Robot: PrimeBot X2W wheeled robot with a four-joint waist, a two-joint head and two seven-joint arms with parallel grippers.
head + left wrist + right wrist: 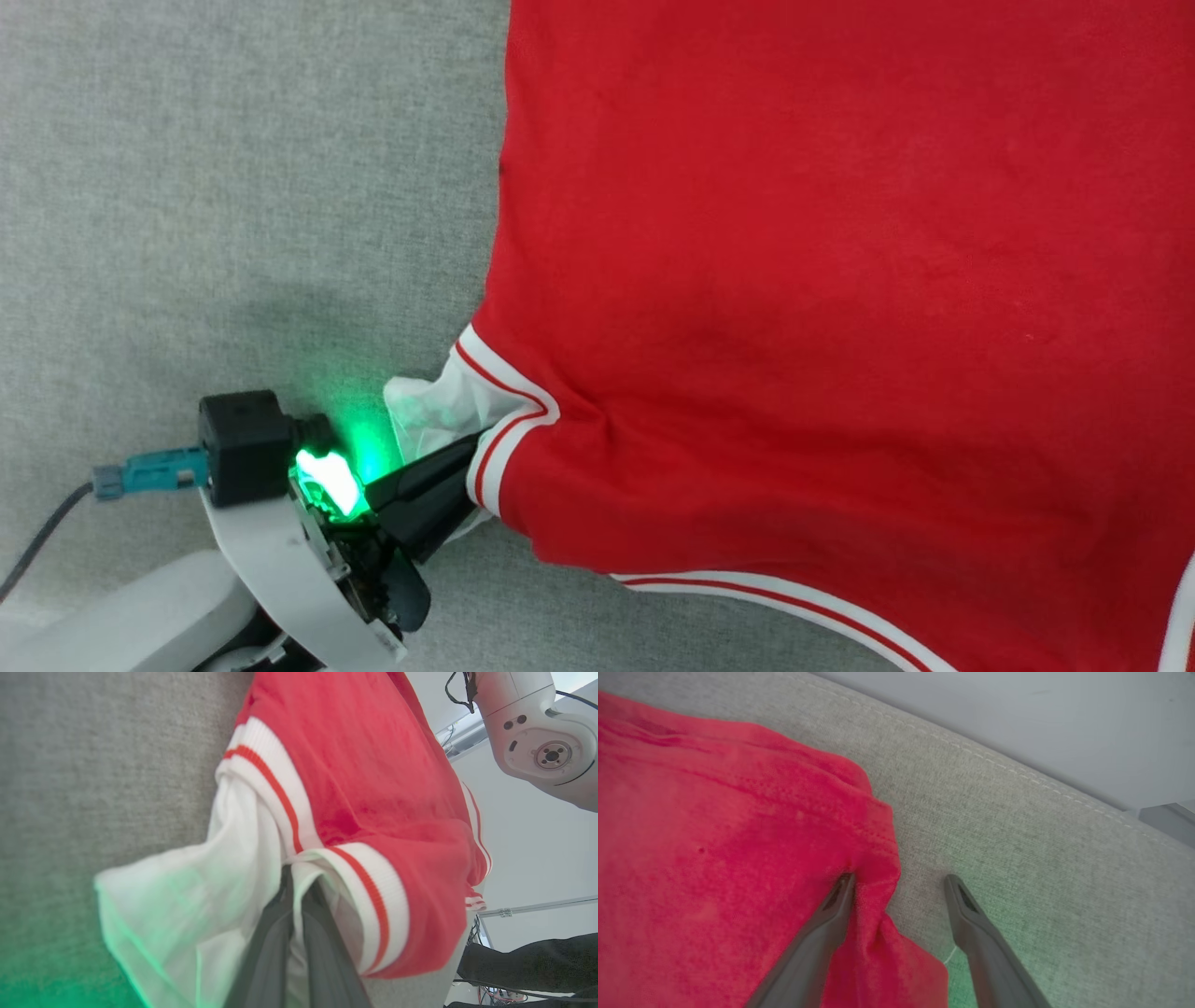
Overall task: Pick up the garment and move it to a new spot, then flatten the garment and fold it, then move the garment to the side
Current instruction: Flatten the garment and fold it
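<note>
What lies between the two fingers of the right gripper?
In the right wrist view, the open right gripper has the red edge of the garment by one finger, then bare grey fabric.

Bright even light; a green lamp [329,483] glares, tinting the garment [822,308] (wrist views blurred).

A grey woven fabric surface [233,187], tinged green in places, ends at a stitched seam [994,763].
</note>
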